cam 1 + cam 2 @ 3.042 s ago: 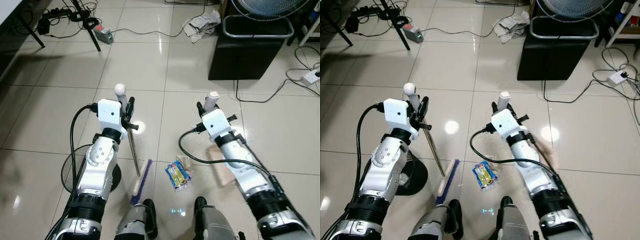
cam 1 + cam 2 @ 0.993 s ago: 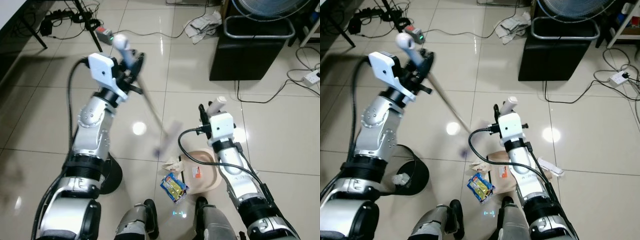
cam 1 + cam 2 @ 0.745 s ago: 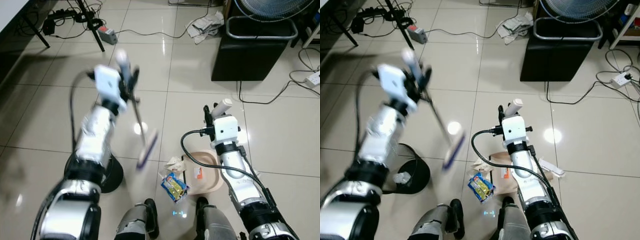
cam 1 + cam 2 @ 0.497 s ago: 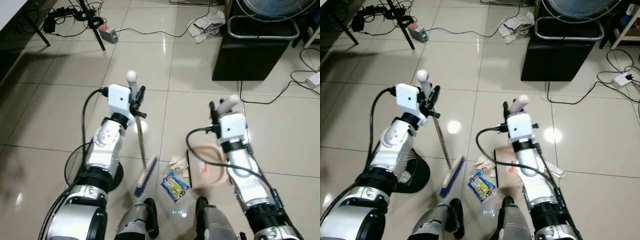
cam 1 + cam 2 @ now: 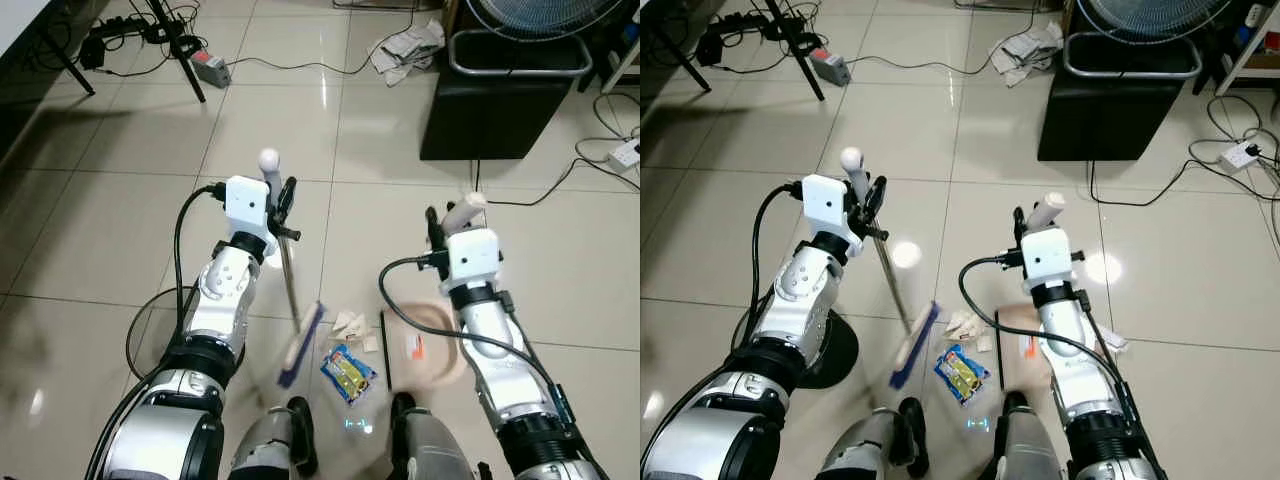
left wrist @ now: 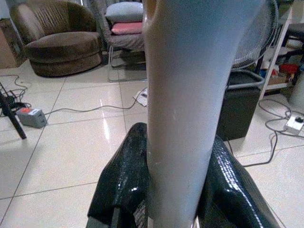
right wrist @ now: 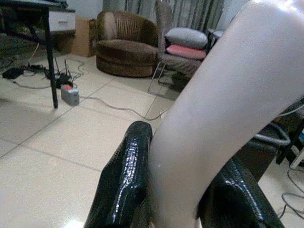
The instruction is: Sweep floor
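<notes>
Two armchairs behind left end effector gripping broom.

The broom slants down from the left gripper, its head on the floor. Just right of the head lie a snack packet and paper scraps; right of those sits the dustpan, under the right gripper. A bin stands left of the head.

2 silver jointed arms end in white boxy wrist blocks, each trailing a looping black cable; glossy black fingers.
</notes>
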Motion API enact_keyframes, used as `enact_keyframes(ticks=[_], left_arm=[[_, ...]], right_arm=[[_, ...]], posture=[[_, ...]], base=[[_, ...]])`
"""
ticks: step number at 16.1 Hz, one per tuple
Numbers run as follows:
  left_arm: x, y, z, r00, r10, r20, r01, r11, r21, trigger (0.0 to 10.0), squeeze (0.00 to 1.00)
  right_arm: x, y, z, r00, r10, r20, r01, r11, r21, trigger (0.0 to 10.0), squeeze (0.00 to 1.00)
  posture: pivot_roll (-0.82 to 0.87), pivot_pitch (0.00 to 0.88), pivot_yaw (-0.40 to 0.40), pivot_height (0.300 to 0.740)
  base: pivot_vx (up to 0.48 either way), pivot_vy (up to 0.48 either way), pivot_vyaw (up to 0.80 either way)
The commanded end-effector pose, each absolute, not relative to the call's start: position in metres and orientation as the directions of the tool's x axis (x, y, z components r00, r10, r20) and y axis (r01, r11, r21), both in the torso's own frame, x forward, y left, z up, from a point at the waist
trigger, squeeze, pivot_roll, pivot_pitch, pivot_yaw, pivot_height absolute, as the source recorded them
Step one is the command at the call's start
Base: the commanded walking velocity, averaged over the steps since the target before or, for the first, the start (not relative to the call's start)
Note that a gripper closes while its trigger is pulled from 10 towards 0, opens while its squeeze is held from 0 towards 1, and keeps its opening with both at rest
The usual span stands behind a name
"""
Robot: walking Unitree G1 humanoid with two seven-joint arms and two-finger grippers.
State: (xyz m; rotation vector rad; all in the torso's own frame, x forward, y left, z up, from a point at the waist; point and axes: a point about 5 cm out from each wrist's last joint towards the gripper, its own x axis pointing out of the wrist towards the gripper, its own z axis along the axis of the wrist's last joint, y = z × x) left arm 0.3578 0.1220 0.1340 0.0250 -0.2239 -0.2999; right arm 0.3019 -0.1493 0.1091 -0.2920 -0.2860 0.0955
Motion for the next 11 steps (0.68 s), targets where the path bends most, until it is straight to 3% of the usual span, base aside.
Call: enact_keyframes(ticks=[1,7,11], left_arm=[[0.358,0.120,0.130,0.936,-0.288,0.203,0.285,0.958,0.041,10.0,0.00],[0.359,0.102,0.131,0.939,-0.274,0.210,0.305,0.943,-0.135,10.0,0.00],[0.355,0.082,0.147,0.871,-0.366,0.328,0.458,0.845,-0.275,10.0,0.00]], right_arm=[[0.302,-0.144,0.104,0.958,0.144,0.250,-0.063,0.950,-0.306,10.0,0.00],[0.307,-0.134,0.098,0.965,0.122,0.232,-0.056,0.961,-0.271,10.0,0.00],[0.308,-0.134,0.097,0.965,0.112,0.236,-0.048,0.964,-0.262,10.0,0.00]], posture=[[0.01,0.259,0.123,0.740],[0.02,0.258,0.130,0.740],[0.02,0.249,0.131,0.740]], base=[[0.000,0.000,0.00],[0.000,0.000,0.00],[0.000,0.000,0.00]])
